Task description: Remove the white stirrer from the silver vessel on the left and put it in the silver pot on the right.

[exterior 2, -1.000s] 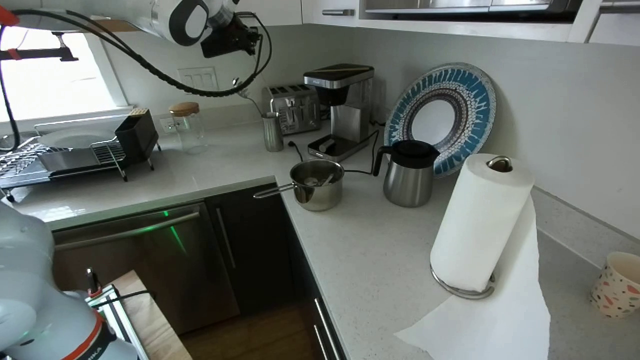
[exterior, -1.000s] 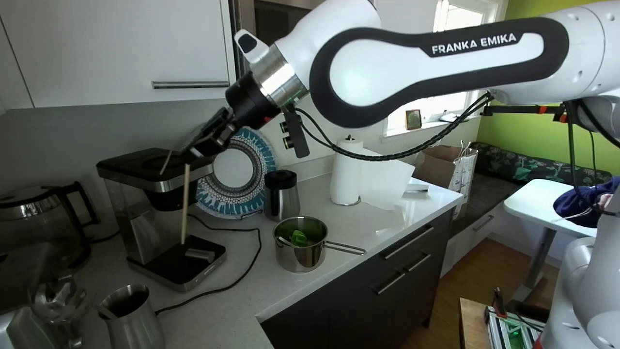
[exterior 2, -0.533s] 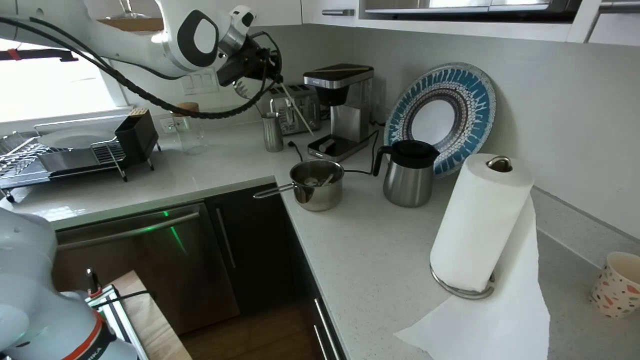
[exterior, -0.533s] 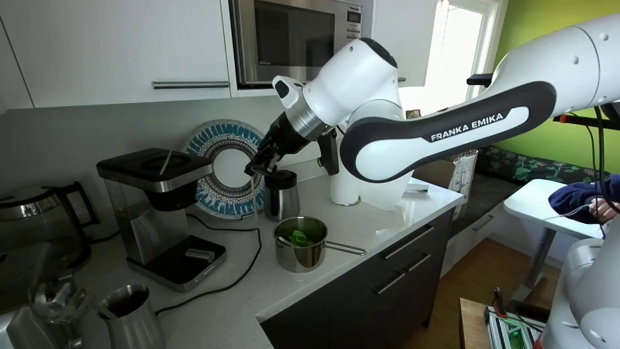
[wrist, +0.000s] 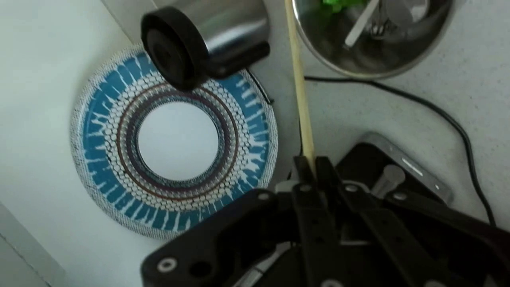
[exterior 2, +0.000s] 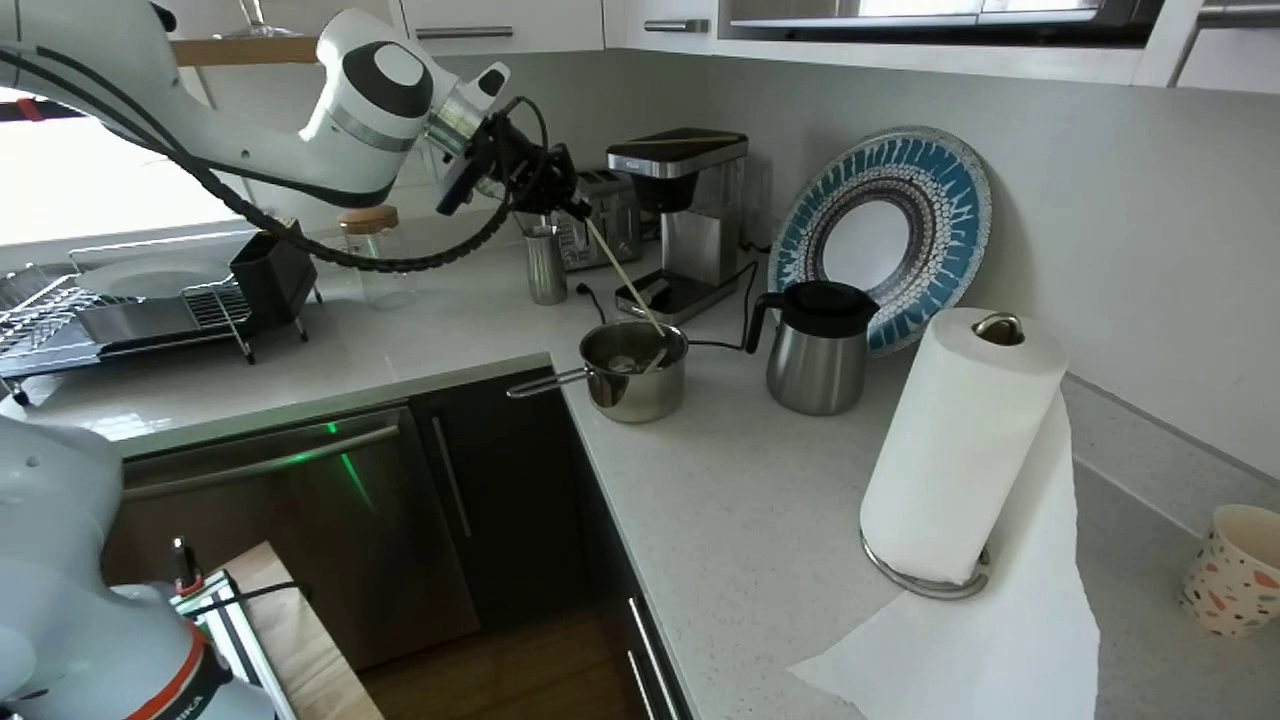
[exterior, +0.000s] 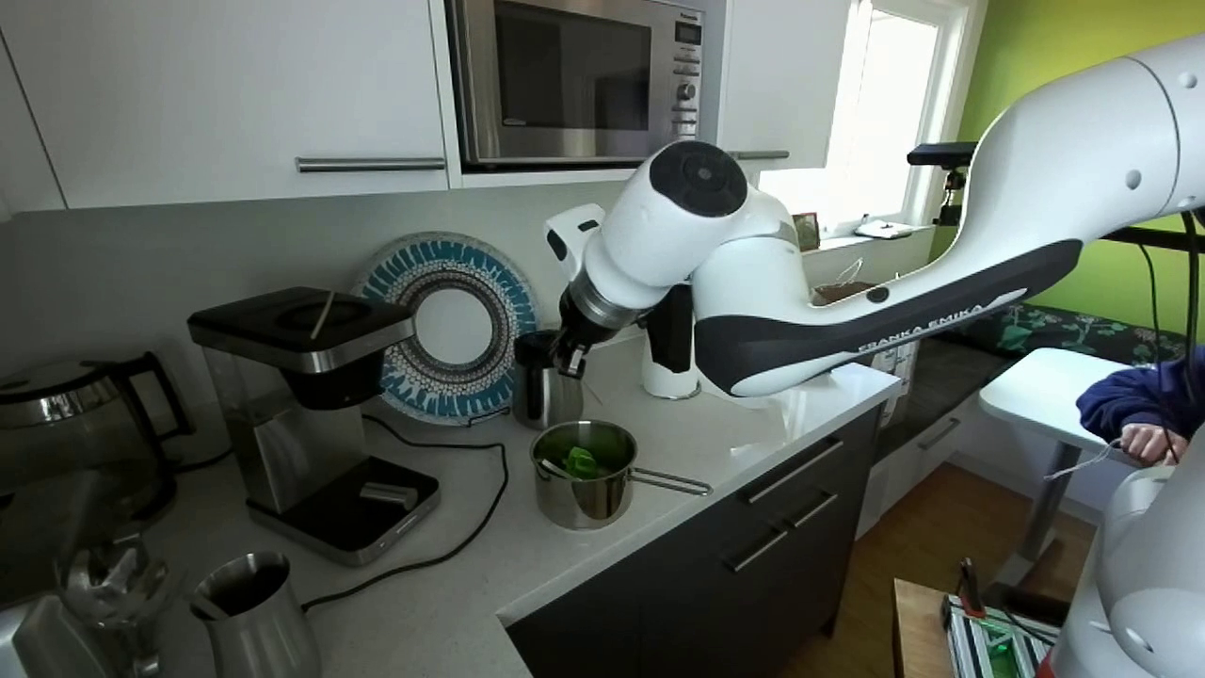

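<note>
Pinching the pale stirrer point(wrist: 300, 87) in closed jaws, tilted down toward the silver pot point(exterior: 588, 506), occupied by something green point(exterior: 581, 462) and a white stick point(wrist: 361, 24); unclear whether over its mouth or beside. Near a lidded carafe point(exterior 2: 818, 355), coffee maker point(exterior 2: 700, 245), black cord point(wrist: 418, 99) and patterned plate point(exterior 2: 868, 243).

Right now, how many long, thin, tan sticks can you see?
2: the first tan stick held in the black gripper, the second tan stick lying atop the silver and black coffee maker. Others may be hidden.
</note>
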`<state>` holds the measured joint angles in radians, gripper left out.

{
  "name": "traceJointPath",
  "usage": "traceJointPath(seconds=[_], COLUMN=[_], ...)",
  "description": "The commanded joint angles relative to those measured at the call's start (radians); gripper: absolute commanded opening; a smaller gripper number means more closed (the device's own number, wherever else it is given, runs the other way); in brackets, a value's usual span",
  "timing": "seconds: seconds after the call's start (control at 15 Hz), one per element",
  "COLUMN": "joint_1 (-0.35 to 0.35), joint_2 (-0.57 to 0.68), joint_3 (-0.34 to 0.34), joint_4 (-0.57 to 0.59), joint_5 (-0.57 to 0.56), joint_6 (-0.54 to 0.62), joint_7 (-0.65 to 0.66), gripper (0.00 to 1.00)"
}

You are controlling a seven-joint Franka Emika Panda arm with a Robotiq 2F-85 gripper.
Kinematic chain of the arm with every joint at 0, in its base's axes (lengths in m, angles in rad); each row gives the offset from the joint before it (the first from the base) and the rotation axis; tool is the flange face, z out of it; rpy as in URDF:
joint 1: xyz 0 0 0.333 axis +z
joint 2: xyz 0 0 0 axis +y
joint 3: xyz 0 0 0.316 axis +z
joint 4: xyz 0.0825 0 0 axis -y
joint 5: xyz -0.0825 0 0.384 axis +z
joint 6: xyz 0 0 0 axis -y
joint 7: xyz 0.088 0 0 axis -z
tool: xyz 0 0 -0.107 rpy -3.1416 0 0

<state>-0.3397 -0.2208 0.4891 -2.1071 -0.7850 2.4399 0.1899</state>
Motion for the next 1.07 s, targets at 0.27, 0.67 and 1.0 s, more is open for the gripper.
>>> traceJointPath(seconds=[0.27, 0.67, 1.0], joint_1=[0.310, 0.405, 0.437], joint_2=[0.127, 0.150, 0.203], joint_3=[-0.147, -0.223, -0.260], joint_4=[0.028, 0.084, 0.108], joint_5=[-0.106, -0.212, -0.200], joint_6=[-0.336, -0.336, -0.227], joint_7=[0.188, 0.166, 0.176], gripper=[0.02, 0.02, 0.02])
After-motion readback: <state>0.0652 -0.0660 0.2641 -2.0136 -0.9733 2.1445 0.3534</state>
